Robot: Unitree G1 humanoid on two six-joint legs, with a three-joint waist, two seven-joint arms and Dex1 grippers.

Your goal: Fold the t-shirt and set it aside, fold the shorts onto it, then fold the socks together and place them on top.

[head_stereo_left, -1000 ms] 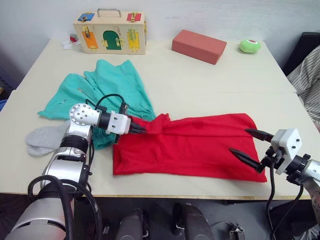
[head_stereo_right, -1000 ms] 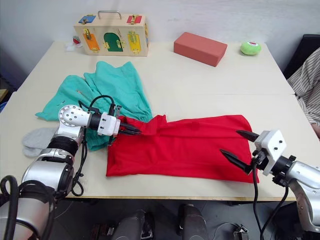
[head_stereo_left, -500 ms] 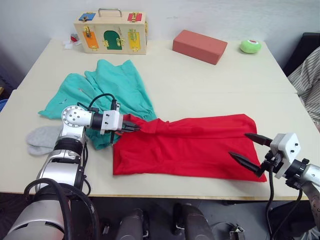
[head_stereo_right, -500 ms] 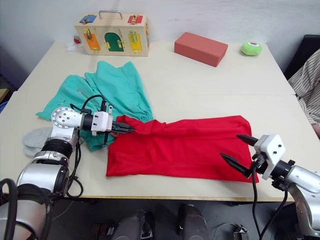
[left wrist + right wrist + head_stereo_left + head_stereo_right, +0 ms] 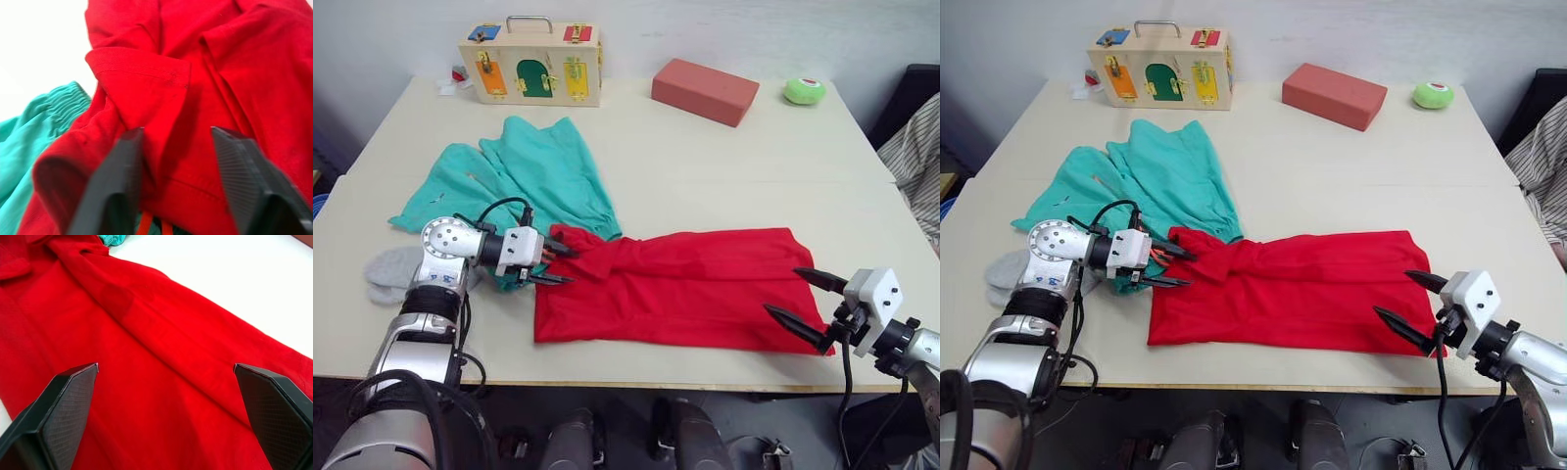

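The red t-shirt (image 5: 685,292) lies folded into a long band along the table's front edge. My left gripper (image 5: 570,267) is at its left end, open, its fingers (image 5: 115,181) spread around the bunched sleeve (image 5: 142,88) without pinching it. At the shirt's right front corner my right gripper (image 5: 780,291) hovers open, with red cloth below the wide-spread fingers (image 5: 58,396). The teal shorts (image 5: 524,176) lie spread behind the left gripper, partly under the shirt's left end. The grey socks (image 5: 393,271) rest at the table's left edge, beside my left arm.
A wooden latch box (image 5: 530,64) stands at the back left, with small bits (image 5: 455,80) beside it. A red brick block (image 5: 703,90) and a green round object (image 5: 802,90) sit at the back right. A person's striped sleeve (image 5: 913,157) shows at the right edge.
My left gripper has opened, let go of the shirt's left sleeve and drawn back to the left. The sleeve end now lies slack. The right gripper has sunk slightly towards the front edge.
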